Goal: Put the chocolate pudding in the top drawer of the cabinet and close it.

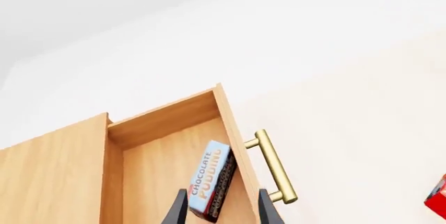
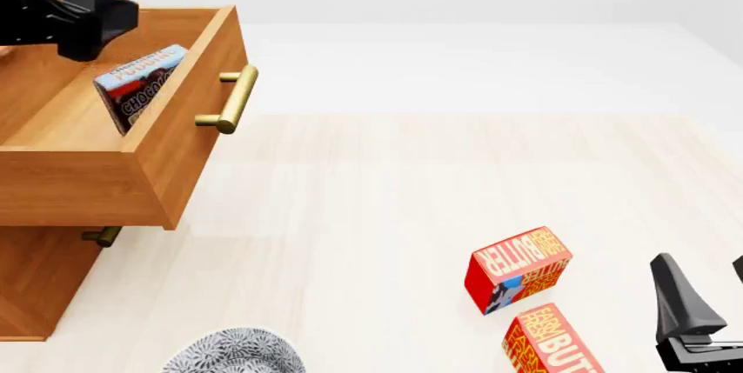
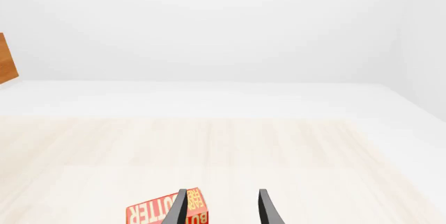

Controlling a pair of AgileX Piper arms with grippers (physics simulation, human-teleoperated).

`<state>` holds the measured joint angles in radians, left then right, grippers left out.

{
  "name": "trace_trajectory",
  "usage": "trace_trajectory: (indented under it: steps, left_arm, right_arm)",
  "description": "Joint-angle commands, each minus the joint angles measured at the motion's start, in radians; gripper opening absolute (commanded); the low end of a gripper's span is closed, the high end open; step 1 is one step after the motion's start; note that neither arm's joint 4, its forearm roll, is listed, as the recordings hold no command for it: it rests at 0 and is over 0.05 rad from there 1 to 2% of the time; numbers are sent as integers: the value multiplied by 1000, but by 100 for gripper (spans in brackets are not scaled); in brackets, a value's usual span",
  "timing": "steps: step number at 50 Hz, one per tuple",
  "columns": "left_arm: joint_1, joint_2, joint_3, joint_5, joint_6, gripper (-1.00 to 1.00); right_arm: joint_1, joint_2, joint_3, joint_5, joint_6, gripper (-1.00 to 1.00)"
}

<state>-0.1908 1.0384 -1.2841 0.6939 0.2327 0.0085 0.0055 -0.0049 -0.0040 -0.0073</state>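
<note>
While the chocolate pudding (image 2: 139, 86) stands tilted inside the top drawer (image 2: 174, 156), leaning toward the drawer front, the drawer itself is pulled fully open at the far left. In the left wrist view the box sits between and beyond the left gripper (image 1: 219, 208) fingers, jaws apart with a gap on either side; contact looks absent, though the lower edge is cut off.

Handling, as a judgement: small stiff carton, probably light, smooth printed faces likely a bit slippery. Best taken across its two broad faces, near the middle. Likely no regrasp needed; it already lies in the drawer.

Brass handle (image 2: 232, 99) on the drawer front, free of either arm. Cabinet (image 2: 35, 277) below, with a lower handle end just showing.

Two butter boxes (image 2: 517, 269) near right on the table (image 2: 384, 182), well apart from the drawer. Patterned plate (image 2: 238, 354) at near edge. Right gripper (image 3: 221, 208) near right, jaws apart, holding nothing.

Remaining step looks to be pushing the drawer shut.
</note>
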Motion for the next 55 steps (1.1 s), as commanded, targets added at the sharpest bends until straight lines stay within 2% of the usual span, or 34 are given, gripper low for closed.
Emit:
trace_trajectory:
  steps: [1,2,5,6,12,38,40,55]
  left_arm:
    - [-45,-17,-46,29,-1,100]
    - [-69,-11,-60,36,-22,100]
    - [-69,-17,-71,39,-11,100]
    - [-104,-11,-88,51,-34,100]
    - [-94,-23,-75,38,2,100]
    - [-173,-31,-68,7,26,100]
    - [-160,-38,-60,0,54,100]
    - [-207,-31,-63,0,53,100]
  right_arm:
    - [0,0,0,0,0,100]
    - [0,0,0,0,0,100]
    - [0,0,0,0,1,100]
    - [0,0,0,0,0,100]
    - [0,0,0,0,0,100]
    - [0,0,0,0,0,100]
    - [0,0,0,0,0,100]
    - [0,0,0,0,0,100]
